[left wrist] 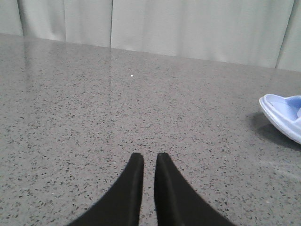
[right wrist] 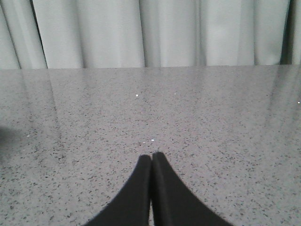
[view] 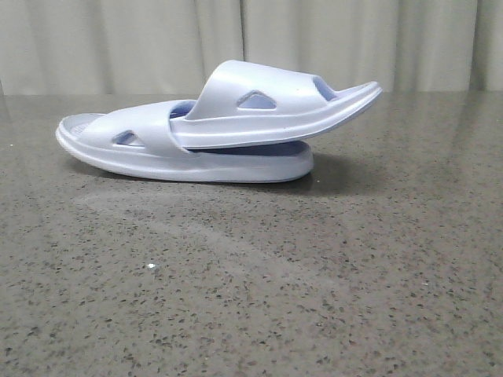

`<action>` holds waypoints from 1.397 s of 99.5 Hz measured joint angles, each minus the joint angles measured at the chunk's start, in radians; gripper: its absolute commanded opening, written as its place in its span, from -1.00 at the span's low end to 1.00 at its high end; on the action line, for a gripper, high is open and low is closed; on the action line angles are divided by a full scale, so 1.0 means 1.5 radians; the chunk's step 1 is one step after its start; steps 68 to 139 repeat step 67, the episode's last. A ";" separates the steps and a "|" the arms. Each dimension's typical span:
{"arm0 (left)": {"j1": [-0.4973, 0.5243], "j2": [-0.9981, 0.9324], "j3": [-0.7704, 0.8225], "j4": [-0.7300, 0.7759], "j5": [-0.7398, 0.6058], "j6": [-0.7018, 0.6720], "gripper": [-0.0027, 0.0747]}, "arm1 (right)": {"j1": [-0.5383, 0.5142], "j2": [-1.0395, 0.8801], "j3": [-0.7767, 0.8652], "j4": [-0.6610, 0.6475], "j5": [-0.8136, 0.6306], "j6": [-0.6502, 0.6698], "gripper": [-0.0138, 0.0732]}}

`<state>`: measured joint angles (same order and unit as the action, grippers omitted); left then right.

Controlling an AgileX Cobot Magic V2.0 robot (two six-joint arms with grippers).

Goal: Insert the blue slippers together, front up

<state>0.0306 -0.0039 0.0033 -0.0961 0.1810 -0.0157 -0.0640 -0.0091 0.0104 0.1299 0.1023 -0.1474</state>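
The two blue slippers sit nested on the table in the front view. The lower slipper (view: 157, 153) lies flat, sole down. The upper slipper (view: 259, 102) is pushed under the lower one's strap, and its free end tilts up to the right. One end of the lower slipper shows at the edge of the left wrist view (left wrist: 282, 115). My left gripper (left wrist: 149, 157) is nearly closed with a thin gap and holds nothing, away from the slippers. My right gripper (right wrist: 151, 155) is shut and empty over bare table. Neither gripper shows in the front view.
The grey speckled stone table (view: 251, 298) runs across the whole view. A pale curtain (view: 118, 39) hangs behind its far edge. No other objects show.
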 measured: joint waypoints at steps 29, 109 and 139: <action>0.000 0.000 0.000 0.000 0.000 0.000 -0.89 | 0.000 0.000 0.000 0.000 0.023 0.000 -0.86; 0.000 0.000 0.000 0.000 0.000 0.000 -0.89 | 0.000 0.000 0.000 0.000 0.080 0.000 -0.86; 0.000 0.000 0.000 0.000 0.000 0.000 -0.89 | 0.000 0.000 0.000 0.000 0.080 0.000 -0.86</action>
